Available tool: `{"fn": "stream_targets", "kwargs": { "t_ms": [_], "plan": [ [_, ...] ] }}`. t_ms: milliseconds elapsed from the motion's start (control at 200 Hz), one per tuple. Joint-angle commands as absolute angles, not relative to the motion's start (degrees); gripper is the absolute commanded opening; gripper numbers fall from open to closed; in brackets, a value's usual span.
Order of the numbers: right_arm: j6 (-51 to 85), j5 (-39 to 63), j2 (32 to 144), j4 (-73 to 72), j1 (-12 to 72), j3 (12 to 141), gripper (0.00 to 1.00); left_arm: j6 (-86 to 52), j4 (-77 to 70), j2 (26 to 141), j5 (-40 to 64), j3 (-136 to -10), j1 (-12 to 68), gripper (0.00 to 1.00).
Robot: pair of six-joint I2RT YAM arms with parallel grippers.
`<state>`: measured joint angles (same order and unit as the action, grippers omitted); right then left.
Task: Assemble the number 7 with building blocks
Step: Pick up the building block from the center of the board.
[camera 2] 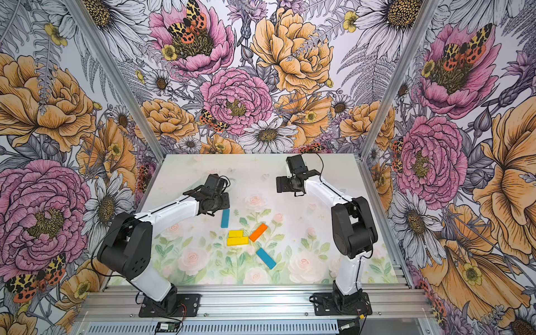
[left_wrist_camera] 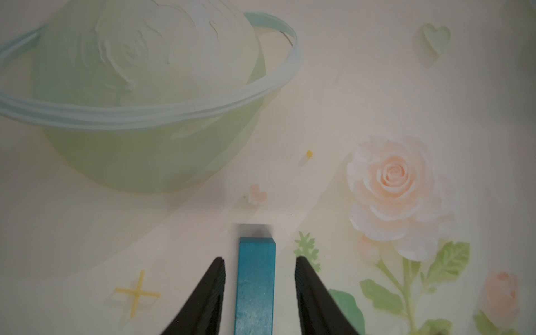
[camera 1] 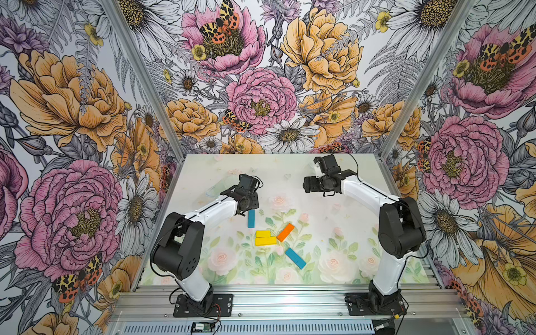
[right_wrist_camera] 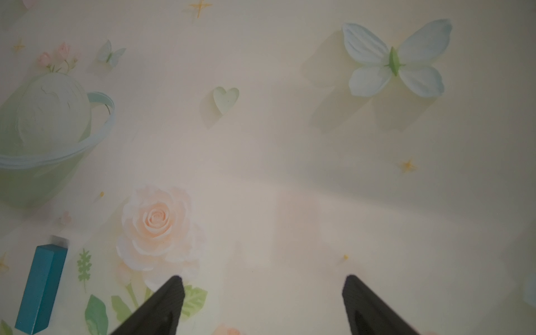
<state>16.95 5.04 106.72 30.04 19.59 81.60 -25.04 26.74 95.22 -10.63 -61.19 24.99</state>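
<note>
Blue building block [left_wrist_camera: 255,285] lying lengthwise between left fingers [left_wrist_camera: 211,295], small gap each side, ungripped, right fingers [right_wrist_camera: 162,307] spread wide

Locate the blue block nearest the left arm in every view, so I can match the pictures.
Top view: blue block just under the left arm wrist, apart from the other blocks.
Top view: same place.
Left wrist: between the tips of the left pincer, with a gap on each side.
Right wrist: at a frame corner, outside the right pincer.
Shared landmark: the printed peach rose beside it.
</note>
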Motion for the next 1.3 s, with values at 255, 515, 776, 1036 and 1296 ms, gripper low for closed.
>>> {"fn": "stream_targets", "kwargs": {
  "t_ms": [255, 515, 776, 1036, 1296],
  "plan": [
    [15.3, 5.7, 108.1, 32.5, 20.0, 83.1, 0.89, -17.6, 35.1, 96.9, -6.9, -62.7, 26.1, 0.59],
    [15.2, 5.8, 109.2, 32.7, 20.0, 83.8, 0.89, -17.4, 35.9, 99.1, -6.5, -63.1, 27.7, 0.6],
    [14.6, 5.6, 109.0, 33.0, 20.0, 83.4, 0.89, -17.7, 37.5, 102.6, -7.3, -65.2, 29.0, 0.59],
    [13.6, 4.8, 108.7, 33.5, 20.0, 82.9, 0.89, -17.8, 38.4, 105.9, -8.6, -65.9, 29.1, 0.53],
    [13.4, 3.3, 107.3, 33.7, 19.9, 81.1, 0.88, -17.1, 39.2, 110.3, -7.6, -68.7, 28.8, 0.44]
  ]
}}
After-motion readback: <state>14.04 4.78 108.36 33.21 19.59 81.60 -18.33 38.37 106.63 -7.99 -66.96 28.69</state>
